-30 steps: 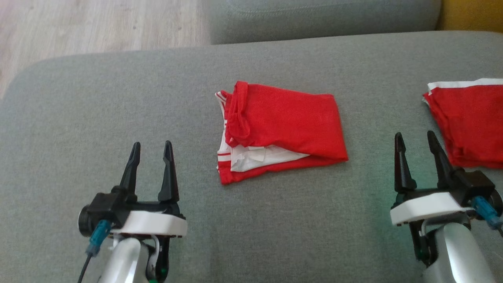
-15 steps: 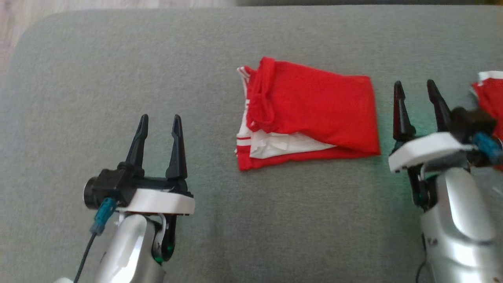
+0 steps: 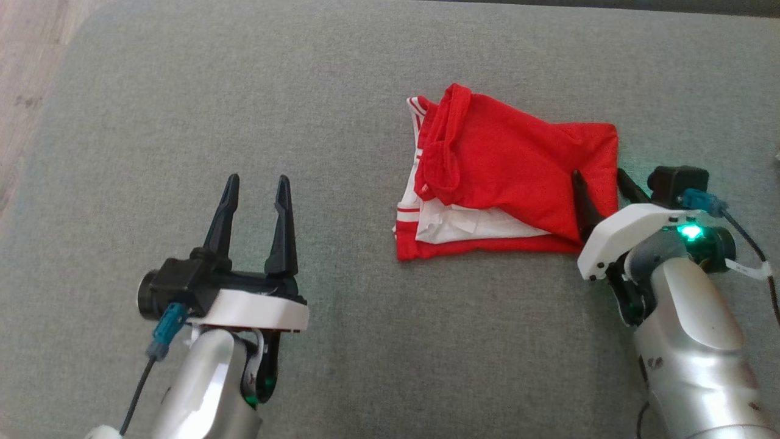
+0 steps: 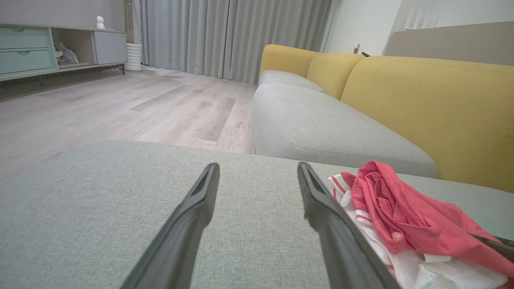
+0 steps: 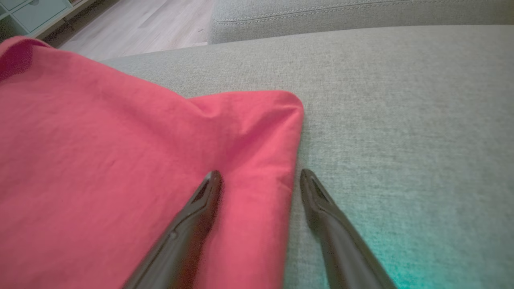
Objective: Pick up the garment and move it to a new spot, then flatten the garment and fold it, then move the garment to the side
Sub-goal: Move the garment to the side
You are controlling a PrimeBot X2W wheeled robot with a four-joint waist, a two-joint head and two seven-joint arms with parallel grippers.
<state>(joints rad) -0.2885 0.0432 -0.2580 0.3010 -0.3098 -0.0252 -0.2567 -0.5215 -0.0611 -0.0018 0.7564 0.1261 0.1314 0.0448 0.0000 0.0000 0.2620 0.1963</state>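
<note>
- The right fingers (image 5: pixel 196 216) are spread and pinch nothing. They straddle the garment's right edge, one over the red cloth and the other over bare cushion just beside it.
- The left fingers (image 3: pixel 222 213) are also spread and empty, well apart from the garment on its left side.
- The garment (image 3: pixel 512 164) is red with white striped trim. It lies folded and rumpled, with white layers showing along its near-left edge.
- A grey cushion (image 3: pixel 183 122) lies under the garment. Beyond the garment are a yellow sofa back (image 4: pixel 421 100) and a wood floor (image 4: pixel 120 104).
</note>
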